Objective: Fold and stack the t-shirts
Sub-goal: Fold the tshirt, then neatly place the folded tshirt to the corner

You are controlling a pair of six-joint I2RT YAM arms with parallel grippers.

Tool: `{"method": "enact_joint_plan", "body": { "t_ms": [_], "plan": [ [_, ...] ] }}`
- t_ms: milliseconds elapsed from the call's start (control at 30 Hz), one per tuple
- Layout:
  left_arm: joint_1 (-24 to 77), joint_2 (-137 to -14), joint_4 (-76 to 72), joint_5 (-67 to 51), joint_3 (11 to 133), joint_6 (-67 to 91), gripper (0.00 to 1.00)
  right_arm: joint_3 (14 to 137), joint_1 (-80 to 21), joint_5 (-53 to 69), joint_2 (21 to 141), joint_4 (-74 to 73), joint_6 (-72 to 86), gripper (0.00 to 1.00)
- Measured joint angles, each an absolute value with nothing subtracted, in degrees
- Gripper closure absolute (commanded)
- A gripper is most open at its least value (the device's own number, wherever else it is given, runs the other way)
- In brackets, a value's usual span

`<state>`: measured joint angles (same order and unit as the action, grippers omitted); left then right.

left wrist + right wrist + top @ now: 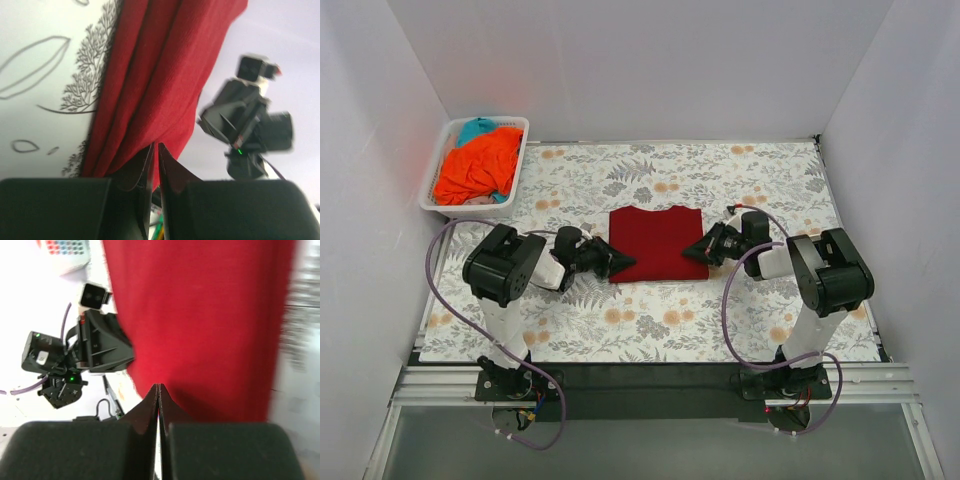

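Closest in, the left tool [155, 147] has its jaws nearly together, their tips over the dark red t-shirt [656, 240] at that shirt's near left corner. The right tool [158, 386] is fully closed, its tips against the shirt's near right corner; whether cloth is caught there I cannot tell. The shirt lies folded flat on the floral tablecloth [620, 320]. Well beyond its far left corner, a white basket [470, 210] holds the orange t-shirt [478, 168] and teal t-shirt [478, 128]. A small label [42, 358] on the left arm [102, 342] is too blurred to read.
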<state>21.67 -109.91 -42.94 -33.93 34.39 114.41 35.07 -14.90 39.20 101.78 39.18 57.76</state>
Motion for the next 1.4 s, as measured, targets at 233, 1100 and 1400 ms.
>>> {"method": "enact_joint_plan", "body": {
  "t_ms": [233, 1100, 1400],
  "plan": [
    [20.8, -110.4, -43.8, -34.9, 33.8, 113.8, 0.79, 34.3, -11.1, 38.9, 105.1, 38.4, 56.0, 0.99],
    [14.9, -74.7, 25.5, -5.8, 64.0, 85.8, 0.08, 84.8, -43.2, -5.8, 116.0, -25.3, 30.8, 0.26],
    [14.9, -75.1, 27.2, -5.2, 64.0, 85.7, 0.06, 79.0, -41.0, -8.6, 113.5, -22.4, 29.6, 0.26]
  ]
}}
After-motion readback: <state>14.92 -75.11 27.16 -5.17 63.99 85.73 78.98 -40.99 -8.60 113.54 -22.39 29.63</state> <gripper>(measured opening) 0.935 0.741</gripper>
